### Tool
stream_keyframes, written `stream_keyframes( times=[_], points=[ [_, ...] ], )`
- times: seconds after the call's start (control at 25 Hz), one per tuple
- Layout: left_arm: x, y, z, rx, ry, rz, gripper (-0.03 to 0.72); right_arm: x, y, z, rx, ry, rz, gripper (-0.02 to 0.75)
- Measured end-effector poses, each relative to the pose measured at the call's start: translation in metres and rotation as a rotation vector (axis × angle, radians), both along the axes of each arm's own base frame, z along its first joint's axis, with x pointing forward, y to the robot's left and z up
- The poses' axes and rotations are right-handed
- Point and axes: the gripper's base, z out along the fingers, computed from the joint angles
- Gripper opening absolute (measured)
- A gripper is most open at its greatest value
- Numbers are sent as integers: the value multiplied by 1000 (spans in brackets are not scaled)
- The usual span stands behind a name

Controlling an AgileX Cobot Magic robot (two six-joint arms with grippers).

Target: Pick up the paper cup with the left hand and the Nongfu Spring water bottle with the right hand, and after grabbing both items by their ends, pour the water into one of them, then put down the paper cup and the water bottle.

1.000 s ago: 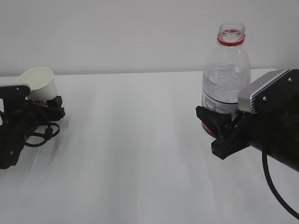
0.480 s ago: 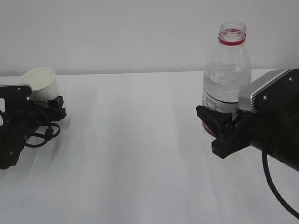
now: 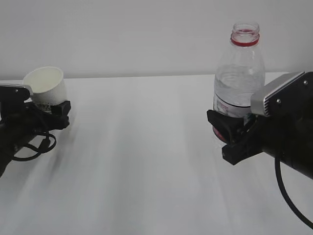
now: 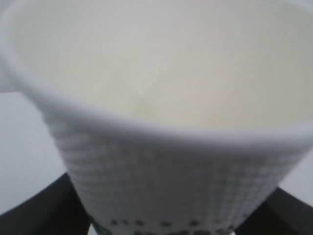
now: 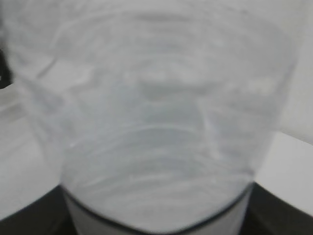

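The white paper cup [image 3: 45,86] is held at the far left, its mouth tipped slightly toward the camera and empty inside. My left gripper [image 3: 50,109] is shut on its lower end, and in the left wrist view the cup [image 4: 161,122] fills the frame between the black fingers [image 4: 39,213]. On the right, the uncapped Nongfu Spring water bottle [image 3: 239,78] stands upright with a red neck ring and clear water [image 3: 238,95] inside. My right gripper [image 3: 229,128] is shut on its lower part. The bottle [image 5: 156,122] fills the right wrist view.
A white table [image 3: 146,161] stretches between the two arms, with a plain pale wall [image 3: 137,34] behind it. A black cable [image 3: 288,200] loops below the right arm, and another hangs under the left arm.
My left gripper has risen and shifted a little right with the cup. The bottle has stayed at the same height in the right gripper.
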Motion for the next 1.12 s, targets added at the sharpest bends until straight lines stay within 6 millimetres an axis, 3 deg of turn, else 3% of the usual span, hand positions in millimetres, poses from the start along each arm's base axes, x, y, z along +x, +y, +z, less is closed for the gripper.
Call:
stream_keyframes(
  times=[0.64, 1.12],
  points=[
    [-58, -18, 27, -81, 62, -287, 552, 0, -1, 0, 5, 2, -8, 464],
    [-80, -55, 26, -123, 132, -604, 552, 0, -1, 0, 5, 2, -9, 464]
  ],
)
